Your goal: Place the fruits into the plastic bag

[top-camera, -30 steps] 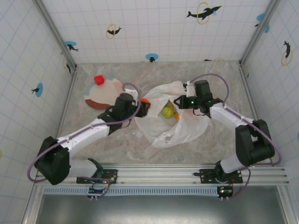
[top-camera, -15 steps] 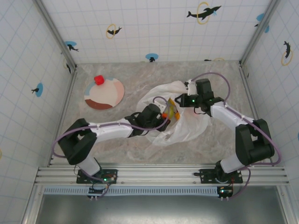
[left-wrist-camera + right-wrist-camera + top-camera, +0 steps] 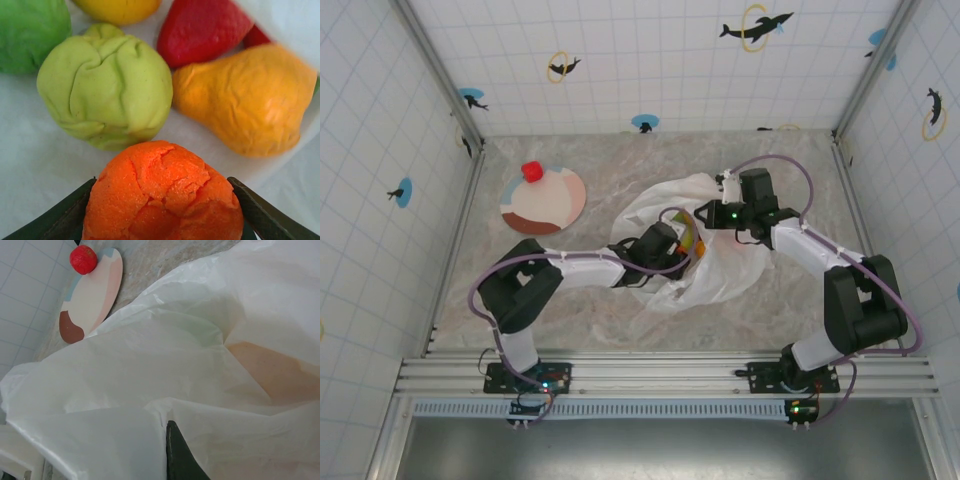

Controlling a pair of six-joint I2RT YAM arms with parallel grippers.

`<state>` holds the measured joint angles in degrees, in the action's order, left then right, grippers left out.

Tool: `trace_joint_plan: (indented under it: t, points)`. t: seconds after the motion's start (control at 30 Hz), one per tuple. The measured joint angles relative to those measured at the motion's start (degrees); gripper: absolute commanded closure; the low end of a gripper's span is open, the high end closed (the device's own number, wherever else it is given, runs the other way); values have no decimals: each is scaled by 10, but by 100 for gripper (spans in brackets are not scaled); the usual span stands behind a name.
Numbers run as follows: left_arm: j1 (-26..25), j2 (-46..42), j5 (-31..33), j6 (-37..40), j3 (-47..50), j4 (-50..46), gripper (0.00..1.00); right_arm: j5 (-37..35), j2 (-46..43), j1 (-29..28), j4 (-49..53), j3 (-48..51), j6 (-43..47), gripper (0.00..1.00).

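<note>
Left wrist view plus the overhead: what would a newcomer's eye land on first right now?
The orange fruit clamped between the left gripper's fingers fills the bottom of the left wrist view. Beyond it, a light green fruit, a yellow-orange pear-shaped fruit and a red strawberry lie on the white film of the plastic bag. From overhead, one red fruit sits on the far rim of the plate, left of the bag.

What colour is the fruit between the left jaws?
Bright orange. The fruit has a cracked, crinkled surface, and the left wrist view shows it best.
</note>
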<state>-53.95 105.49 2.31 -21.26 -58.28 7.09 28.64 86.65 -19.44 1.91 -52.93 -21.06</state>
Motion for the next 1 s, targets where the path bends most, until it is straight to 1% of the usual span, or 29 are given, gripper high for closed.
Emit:
trace_joint_plan:
  t: [0.17,0.27,0.4,0.57,0.77,1.0]
  points:
    - [0,30,35,-15,-44,10,31,1,0,0,-1,0,-4,100]
    - [0,45,48,-19,-60,13,26,1,-1,0,-1,0,-4,100]
    - [0,53,48,-24,-63,13,21,1,-3,0,0,0,-4,100]
    - [0,50,44,-26,-57,16,18,1,-5,1,0,0,-3,100]
    - [0,17,34,-27,-23,18,17,2,-5,1,0,0,-4,100]
    - [0,-49,20,-26,14,24,16,2,-5,1,0,0,-4,100]
